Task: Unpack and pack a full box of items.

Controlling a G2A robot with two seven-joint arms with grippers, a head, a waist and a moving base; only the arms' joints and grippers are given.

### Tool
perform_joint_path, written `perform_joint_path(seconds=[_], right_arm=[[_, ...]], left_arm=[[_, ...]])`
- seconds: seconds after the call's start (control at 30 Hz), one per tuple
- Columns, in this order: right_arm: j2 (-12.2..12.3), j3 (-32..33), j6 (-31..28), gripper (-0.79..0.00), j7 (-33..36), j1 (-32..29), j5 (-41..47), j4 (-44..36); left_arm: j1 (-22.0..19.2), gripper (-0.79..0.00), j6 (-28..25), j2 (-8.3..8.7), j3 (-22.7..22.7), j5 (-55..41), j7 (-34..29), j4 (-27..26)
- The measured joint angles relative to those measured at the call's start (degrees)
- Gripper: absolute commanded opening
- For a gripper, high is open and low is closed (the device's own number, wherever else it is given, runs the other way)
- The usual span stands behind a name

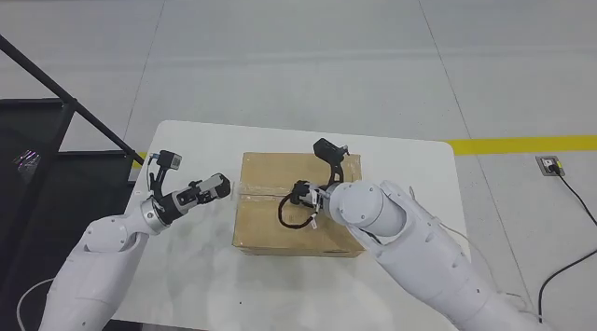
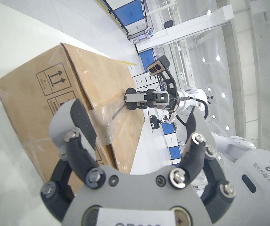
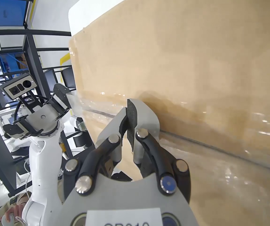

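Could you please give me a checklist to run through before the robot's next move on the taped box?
1. Box flat on the table: ok.
2. Seam free of tape: not ok; clear tape covers it and the flaps are shut.
3. Right gripper at the seam: ok; it is shut, with its tips at the taped seam on the box top.
4. Left gripper ready to grasp: ok; it is open beside the box's end.
5. Left gripper clear of the box: ok.
6. Items inside: cannot tell; the box is closed.

White rounded arms [image 1: 420, 238]; black cables [image 2: 205, 110]; grey jaws, silver screws [image 2: 94, 177].
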Motion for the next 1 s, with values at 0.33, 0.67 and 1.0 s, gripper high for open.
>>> perform_joint_path(seconds=[0.33, 0.67, 1.0], right_arm=[[-5.03, -5.23, -5.4, -0.785, -2.39, 4.93, 4.86, 8.96], [-8.2, -6.85, -10.18, -0.785, -3.39, 6.37, 7.01, 14.9], [-6.36, -2.66, -7.45, -0.785, 2.17, 3.87, 3.37, 10.9]], left_arm=[[0.28, 0.0, -0.05, -0.15, -0.01, -0.45, -0.43, -0.2], [0.31, 0.0, -0.33, -0.19, -0.48, -0.78, -0.63, -0.05], [0.17, 0.0, -0.16, -0.22, -0.71, -0.52, -0.88, -0.46]])
